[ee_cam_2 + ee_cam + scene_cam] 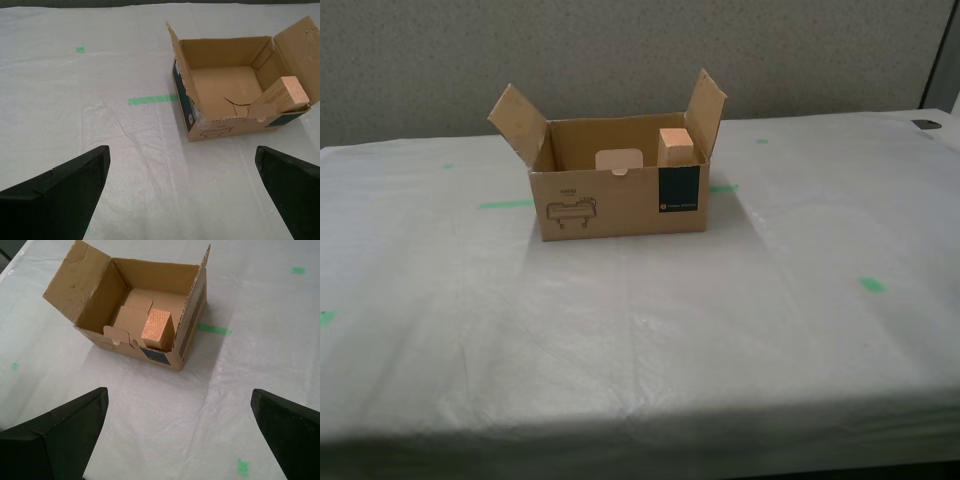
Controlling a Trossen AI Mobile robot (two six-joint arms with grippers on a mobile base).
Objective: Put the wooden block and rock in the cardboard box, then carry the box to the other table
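The cardboard box (pixel 620 205) stands open on the other table (pixel 720 330), its side flaps raised. The wooden block (pixel 676 146) leans on end in the box corner behind the teal label, toward the exterior view's right. It also shows as the block (pixel 282 95) and the block (pixel 157 329) in the wrist views. The rock shows in no view. My first gripper (pixel 179 391) and my second gripper (pixel 181 150) are both open, each held back from the box (pixel 192 315) (pixel 220 127) above the sheet. No arm appears in the exterior view.
Green tape marks (pixel 506 204) (pixel 871 285) dot the wrinkled sheet. A grey partition wall (pixel 620 50) runs behind the table. A small dark object (pixel 926 124) lies at the far edge on the exterior view's right. The table's near edge runs along that view's bottom.
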